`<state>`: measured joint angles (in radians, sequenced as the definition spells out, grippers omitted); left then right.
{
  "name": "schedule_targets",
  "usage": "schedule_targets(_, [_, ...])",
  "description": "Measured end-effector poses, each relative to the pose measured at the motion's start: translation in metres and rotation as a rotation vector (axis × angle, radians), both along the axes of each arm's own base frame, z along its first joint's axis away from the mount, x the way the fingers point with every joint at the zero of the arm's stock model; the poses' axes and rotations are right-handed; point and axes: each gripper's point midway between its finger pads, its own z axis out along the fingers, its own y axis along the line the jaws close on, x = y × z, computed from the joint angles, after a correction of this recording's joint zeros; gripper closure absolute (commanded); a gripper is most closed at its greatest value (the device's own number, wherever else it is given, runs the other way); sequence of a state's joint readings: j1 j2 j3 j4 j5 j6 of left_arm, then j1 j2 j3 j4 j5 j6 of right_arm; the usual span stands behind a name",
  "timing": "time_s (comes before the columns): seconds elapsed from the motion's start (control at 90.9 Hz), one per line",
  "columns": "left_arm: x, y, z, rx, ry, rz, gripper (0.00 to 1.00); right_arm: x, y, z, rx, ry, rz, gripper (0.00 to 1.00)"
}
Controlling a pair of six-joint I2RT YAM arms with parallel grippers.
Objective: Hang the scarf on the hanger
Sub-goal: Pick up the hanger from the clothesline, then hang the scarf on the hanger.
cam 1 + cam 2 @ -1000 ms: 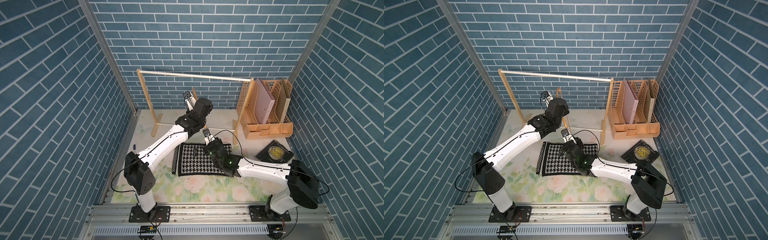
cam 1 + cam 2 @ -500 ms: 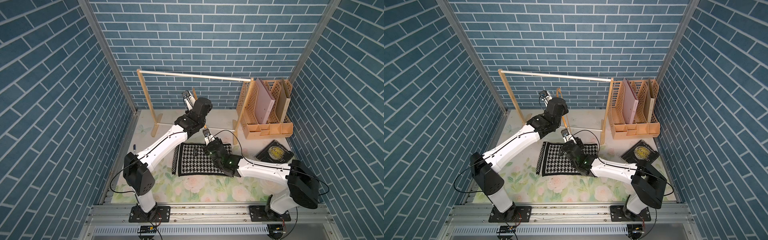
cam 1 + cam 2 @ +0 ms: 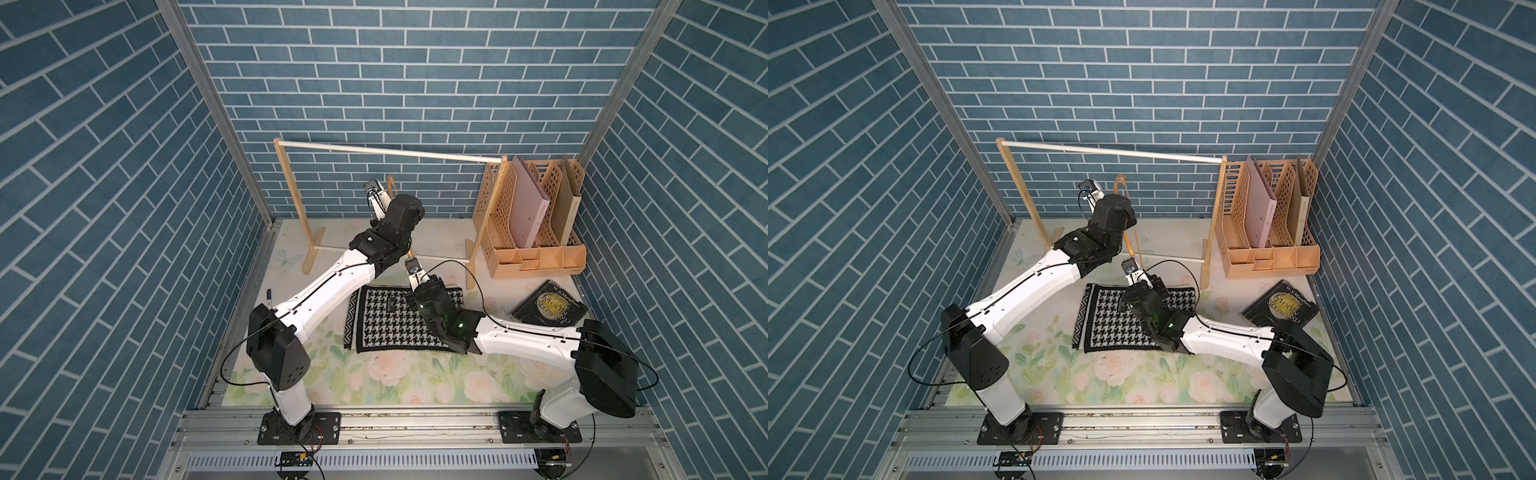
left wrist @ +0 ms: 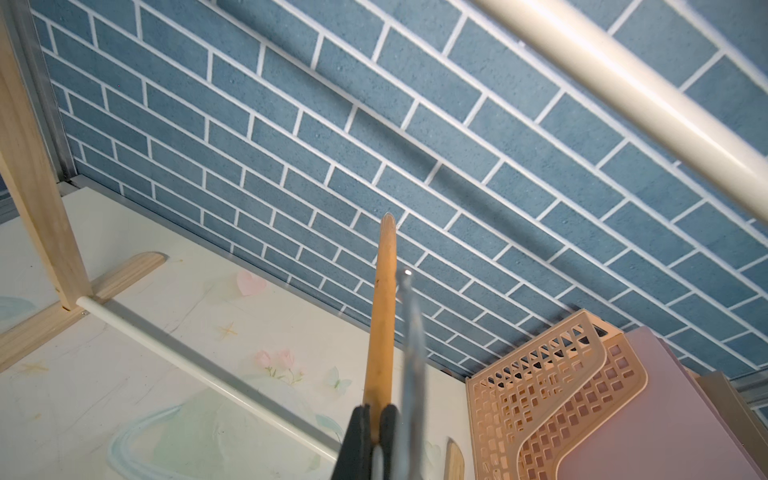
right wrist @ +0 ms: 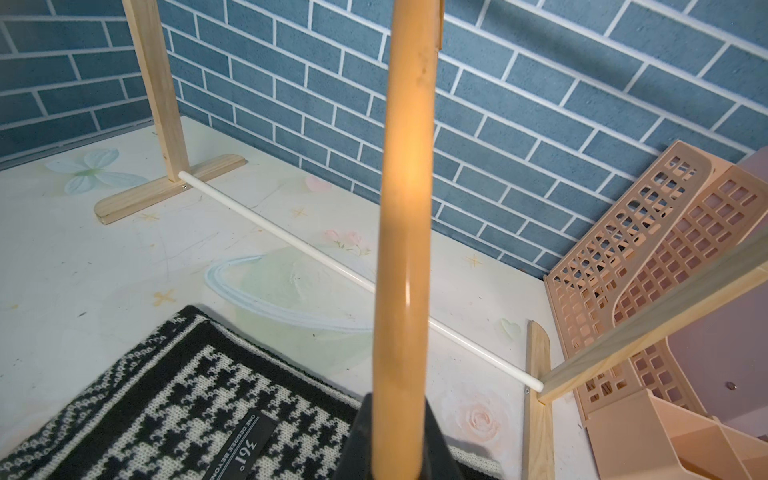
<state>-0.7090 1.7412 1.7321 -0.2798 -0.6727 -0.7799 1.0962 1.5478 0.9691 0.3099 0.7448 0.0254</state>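
Observation:
The scarf (image 3: 390,328) (image 3: 1113,328) lies flat on the floral mat, its dark label facing up, and shows in the right wrist view as well (image 5: 166,407). The orange-tan hanger (image 3: 391,185) (image 3: 1123,191) stands steeply on end above the scarf's far edge, under the rack. My left gripper (image 3: 385,199) (image 4: 376,432) is shut on the hanger's upper wood (image 4: 384,311), beside its grey metal hook (image 4: 411,353). My right gripper (image 3: 413,270) (image 5: 397,440) is shut on the hanger's lower part (image 5: 405,208).
The pale wooden rail rack (image 3: 390,151) spans the back, its low crossbar (image 5: 291,245) just beyond the scarf. A peach file organizer (image 3: 532,220) stands at the back right, a dark book (image 3: 548,307) lies in front of it, and a pen (image 3: 269,295) rests by the left wall.
The left gripper has shut on the hanger's upper part. The right arm and the scarf have not moved.

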Motion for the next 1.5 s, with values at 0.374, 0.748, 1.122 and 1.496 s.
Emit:
schedule_targets(0.374, [0.002, 0.0, -0.011, 0.01, 0.0, 0.005, 1.0, -0.001, -0.001, -0.003, -0.011, 0.01, -0.002, 0.29])
schedule_targets(0.748, [-0.005, -0.002, -0.023, 0.086, 0.034, -0.066, 1.0, -0.017, -0.021, 0.02, 0.065, 0.021, 0.02, 0.0])
schedule_targets(1.122, [-0.04, 0.026, -0.013, 0.234, 0.129, -0.108, 1.0, -0.087, -0.111, -0.033, 0.149, 0.261, 0.052, 0.0])
schedule_targets(1.496, [-0.091, 0.027, -0.073, 0.216, 0.315, -0.302, 1.0, -0.092, -0.124, -0.066, 0.198, 0.378, 0.0, 0.0])
